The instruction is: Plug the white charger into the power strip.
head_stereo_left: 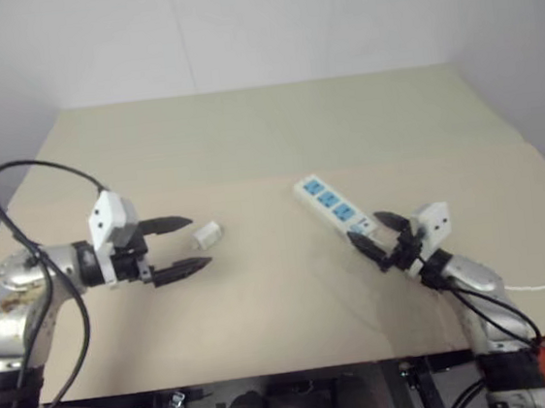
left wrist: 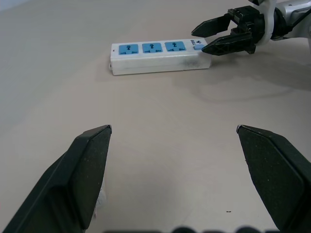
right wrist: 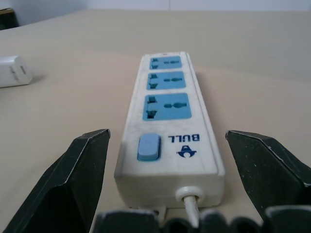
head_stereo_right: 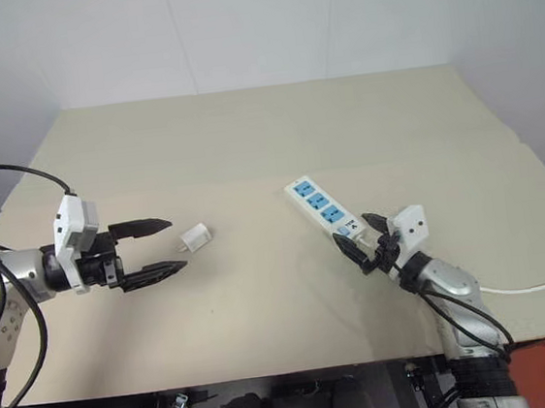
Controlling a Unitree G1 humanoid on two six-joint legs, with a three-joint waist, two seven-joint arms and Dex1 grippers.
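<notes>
From the head camera, one white charger lies on the beige bench, just beyond the tips of the left pincer, whose two black fingers stand wide apart and hold nothing. One power strip lies slantwise right of centre, well apart from the charger; its near end sits between the spread fingers of the right pincer, which also holds nothing. A thin white cord trails off toward the bench's right edge. In the left wrist view, the left pincer's fingers stand open over bare bench, with the strip lying crosswise further off, three blue socket faces in a row, and the right pincer at its switch end. In the right wrist view, the strip runs lengthwise away from the open right pincer, its cord end and blue switch nearest, between the fingers but apart from both; the charger lies off to one side beyond.
</notes>
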